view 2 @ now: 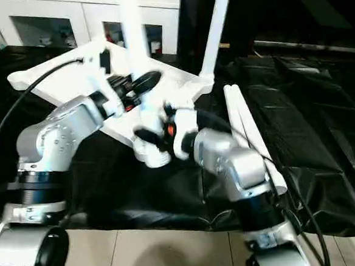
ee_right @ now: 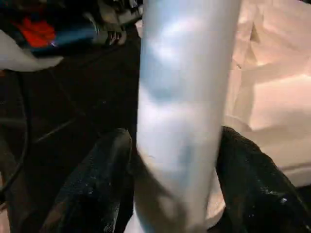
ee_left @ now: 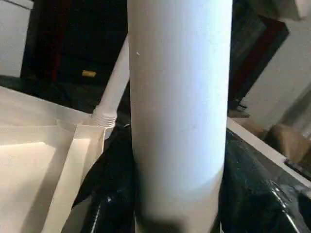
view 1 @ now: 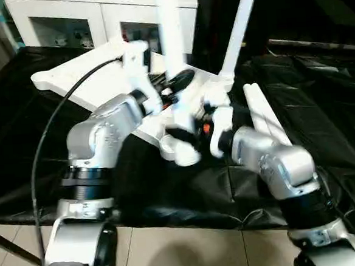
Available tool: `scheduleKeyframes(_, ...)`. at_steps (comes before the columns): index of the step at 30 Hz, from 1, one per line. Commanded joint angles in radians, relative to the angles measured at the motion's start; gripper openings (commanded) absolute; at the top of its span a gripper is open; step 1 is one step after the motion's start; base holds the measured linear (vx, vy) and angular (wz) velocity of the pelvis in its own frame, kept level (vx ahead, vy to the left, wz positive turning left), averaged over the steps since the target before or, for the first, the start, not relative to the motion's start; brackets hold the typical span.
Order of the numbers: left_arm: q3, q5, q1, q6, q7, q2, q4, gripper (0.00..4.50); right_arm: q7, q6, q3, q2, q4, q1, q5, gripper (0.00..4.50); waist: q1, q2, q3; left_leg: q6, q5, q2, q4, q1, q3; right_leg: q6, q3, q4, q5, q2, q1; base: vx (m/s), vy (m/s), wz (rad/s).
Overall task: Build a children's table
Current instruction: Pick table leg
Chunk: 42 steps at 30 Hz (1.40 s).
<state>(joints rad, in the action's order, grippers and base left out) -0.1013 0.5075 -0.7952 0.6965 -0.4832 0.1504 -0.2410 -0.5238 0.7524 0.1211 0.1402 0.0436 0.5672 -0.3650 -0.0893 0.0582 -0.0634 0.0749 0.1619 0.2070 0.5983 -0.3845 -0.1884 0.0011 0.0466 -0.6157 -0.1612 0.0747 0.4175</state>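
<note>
The white tabletop [view 1: 95, 84] lies upside down on the black-draped desk [view 1: 323, 129], sockets up to receive legs. At its near corner, the left end effector [ee_left: 177, 213] and right end effector [ee_right: 170, 194] each clamp one upright leg [view 1: 170, 30], steadying it. Another leg [view 1: 238, 28] stands at the adjoining corner; two spare legs [view 1: 265, 118] lie just beyond that.

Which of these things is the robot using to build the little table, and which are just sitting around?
For the job: white tabletop, upright leg between both grippers, fitted leg, two spare legs.

Just lying about: black cloth, white cabinet.
</note>
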Motion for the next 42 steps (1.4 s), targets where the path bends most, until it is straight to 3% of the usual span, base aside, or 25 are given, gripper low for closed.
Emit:
scheduleKeyframes(1,0.012,0.016,-0.011,0.011,-0.045,0.010,0.021,1.84,-0.037,0.017,-0.020,0.023,-0.021,0.012,-0.024,3.12,-0.002,-0.010,0.081,0.043,0.175,0.011,-0.066,0.020,0.008,-0.132,-0.032,0.065,-0.188,0.046,-0.057,0.000,0.000,0.00)
scheduleKeyframes(4,0.033,0.056,-0.006,0.038,-0.152,0.045,0.047,1.84,-0.140,0.069,-0.035,0.073,-0.039,0.012,-0.095,3.14,-0.006,-0.014,0.081,0.034,0.166,0.012,-0.065,0.023,0.007,-0.156,-0.033,0.059,-0.150,0.045,-0.057,0.000,0.000,0.00)
scheduleKeyframes(6,0.043,0.094,-0.004,0.049,-0.244,0.070,0.067,1.84,-0.227,0.109,-0.036,0.122,-0.058,0.005,-0.143,3.14,-0.008,-0.010,0.080,0.027,0.160,0.012,-0.065,0.021,0.006,-0.173,-0.033,0.057,-0.129,0.045,-0.060,0.000,0.000,0.00)
scheduleKeyframes(11,-0.004,0.212,-0.018,0.093,-0.356,0.074,0.102,1.84,-0.289,0.132,-0.012,0.171,-0.064,-0.005,-0.161,3.14,-0.011,-0.009,0.080,0.029,0.166,0.012,-0.062,0.021,0.004,-0.196,-0.033,0.058,-0.161,0.051,-0.060,0.000,0.000,0.00)
scheduleKeyframes(16,-0.019,0.258,-0.019,0.117,-0.386,0.073,0.116,1.84,-0.296,0.144,0.000,0.179,-0.062,-0.006,-0.170,2.76,-0.006,-0.008,0.076,0.039,0.204,0.013,-0.064,0.023,0.006,-0.166,-0.032,0.068,-0.251,0.050,-0.056,0.000,0.000,0.00)
scheduleKeyframes(19,-0.009,0.251,-0.015,0.113,-0.389,0.077,0.112,1.84,-0.296,0.144,0.005,0.177,-0.059,-0.006,-0.168,2.37,-0.006,-0.010,0.076,0.046,0.211,0.014,-0.066,0.023,0.008,-0.150,-0.031,0.071,-0.280,0.050,-0.054,0.000,0.000,0.00)
scheduleKeyframes(22,-0.008,0.251,-0.014,0.116,-0.391,0.080,0.111,1.84,-0.300,0.140,0.007,0.176,-0.057,-0.004,-0.162,2.27,-0.007,-0.009,0.076,0.049,0.214,0.014,-0.067,0.022,0.008,-0.144,-0.031,0.071,-0.279,0.049,-0.054,0.000,0.000,0.00)
scheduleKeyframes(26,-0.027,0.245,-0.029,0.134,-0.333,0.067,0.079,1.84,-0.283,0.131,0.004,0.169,-0.054,-0.004,-0.158,2.00,-0.007,-0.008,0.079,0.049,0.191,0.014,-0.065,0.021,0.007,-0.152,-0.032,0.064,-0.236,0.048,-0.055,0.000,0.000,0.00)
scheduleKeyframes(28,-0.022,0.197,-0.040,0.135,-0.268,0.070,0.045,2.40,-0.259,0.120,-0.001,0.157,-0.055,-0.007,-0.154,1.98,-0.009,-0.008,0.079,0.047,0.183,0.013,-0.064,0.020,0.007,-0.153,-0.032,0.064,-0.227,0.049,-0.055,0.000,0.000,0.00)
scheduleKeyframes(29,0.013,0.111,-0.025,0.074,-0.208,0.068,0.048,2.54,-0.224,0.108,-0.009,0.138,-0.052,-0.008,-0.145,1.96,-0.009,-0.007,0.079,0.046,0.183,0.012,-0.065,0.021,0.007,-0.148,-0.031,0.067,-0.236,0.048,-0.055,0.000,0.000,0.00)
scheduleKeyframes(32,0.051,0.018,-0.005,0.020,-0.109,0.049,0.054,2.64,-0.182,0.098,-0.020,0.115,-0.047,-0.006,-0.133,1.95,-0.008,-0.010,0.080,0.056,0.187,0.015,-0.066,0.021,0.009,-0.128,-0.033,0.071,-0.248,0.051,-0.055,0.000,0.000,0.00)
scheduleKeyframes(34,0.063,0.003,0.006,0.019,-0.092,0.042,0.060,2.92,-0.170,0.097,-0.025,0.108,-0.050,-0.007,-0.132,1.95,-0.007,-0.016,0.082,0.059,0.179,0.014,-0.066,0.020,0.010,-0.133,-0.031,0.067,-0.220,0.049,-0.057,0.000,0.000,0.00)
scheduleKeyframes(37,0.072,-0.002,0.022,0.010,-0.082,0.026,0.070,2.97,-0.150,0.090,-0.031,0.098,-0.045,-0.003,-0.124,1.95,-0.004,-0.014,0.082,0.051,0.163,0.013,-0.065,0.018,0.009,-0.151,-0.031,0.063,-0.168,0.047,-0.058,0.000,0.000,0.00)
scheduleKeyframes(39,0.067,0.003,0.027,0.020,-0.065,0.015,0.074,2.97,-0.140,0.088,-0.033,0.094,-0.044,0.000,-0.121,1.95,-0.003,-0.019,0.082,0.050,0.172,0.013,-0.064,0.020,0.009,-0.161,-0.031,0.062,-0.163,0.046,-0.058,0.000,0.000,0.00)
scheduleKeyframes(42,0.076,-0.016,0.025,0.031,-0.022,0.011,0.064,2.97,-0.124,0.082,-0.037,0.087,-0.038,0.005,-0.117,1.95,-0.003,-0.017,0.082,0.051,0.185,0.012,-0.065,0.020,0.009,-0.161,-0.031,0.064,-0.179,0.046,-0.058,0.000,0.000,0.00)
